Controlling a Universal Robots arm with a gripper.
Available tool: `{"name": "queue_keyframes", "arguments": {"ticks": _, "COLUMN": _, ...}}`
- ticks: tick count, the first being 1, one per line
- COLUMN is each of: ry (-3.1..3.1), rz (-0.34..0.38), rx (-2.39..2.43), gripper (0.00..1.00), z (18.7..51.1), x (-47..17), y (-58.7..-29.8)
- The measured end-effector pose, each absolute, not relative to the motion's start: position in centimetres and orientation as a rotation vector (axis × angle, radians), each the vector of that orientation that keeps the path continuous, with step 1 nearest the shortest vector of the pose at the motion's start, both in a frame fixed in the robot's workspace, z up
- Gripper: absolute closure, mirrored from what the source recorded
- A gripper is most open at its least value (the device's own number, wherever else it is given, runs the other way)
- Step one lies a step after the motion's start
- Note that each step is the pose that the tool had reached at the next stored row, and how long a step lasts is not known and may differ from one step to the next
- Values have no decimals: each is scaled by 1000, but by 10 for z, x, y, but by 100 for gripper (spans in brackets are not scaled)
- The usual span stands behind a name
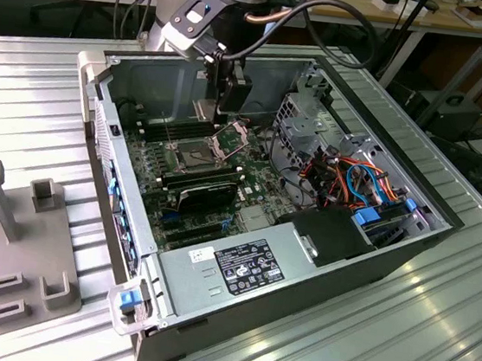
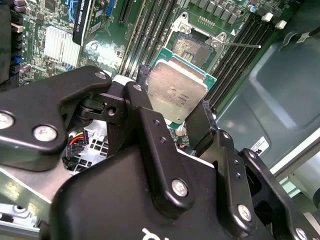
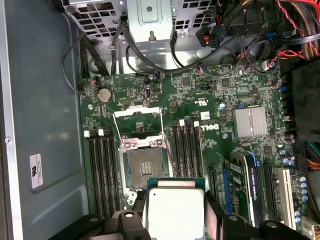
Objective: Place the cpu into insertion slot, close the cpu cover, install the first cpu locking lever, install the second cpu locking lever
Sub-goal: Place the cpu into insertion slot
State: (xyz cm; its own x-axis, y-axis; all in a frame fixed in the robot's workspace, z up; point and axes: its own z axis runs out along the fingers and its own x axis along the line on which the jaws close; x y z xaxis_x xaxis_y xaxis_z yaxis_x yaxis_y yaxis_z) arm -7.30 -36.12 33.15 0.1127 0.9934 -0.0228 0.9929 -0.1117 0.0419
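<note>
Near the insertion slot — cpu, side edges half-hidden by pincer

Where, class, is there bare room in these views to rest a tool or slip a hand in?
Free: the ribbed table on the exterior view's right of the case, and on its left, past the grey fixture. Crowded: inside the case, cables beside the power supply, and the cpu held near the insertion slot.
</note>
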Motion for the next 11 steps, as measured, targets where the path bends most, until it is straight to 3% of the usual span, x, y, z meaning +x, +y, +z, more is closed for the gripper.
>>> {"name": "queue_keyframes", "arguments": {"ticks": 11, "ry": 2062, "rz": 17, "rx": 2308, "gripper": 45, "z": 325, "x": -73, "y": -361}}
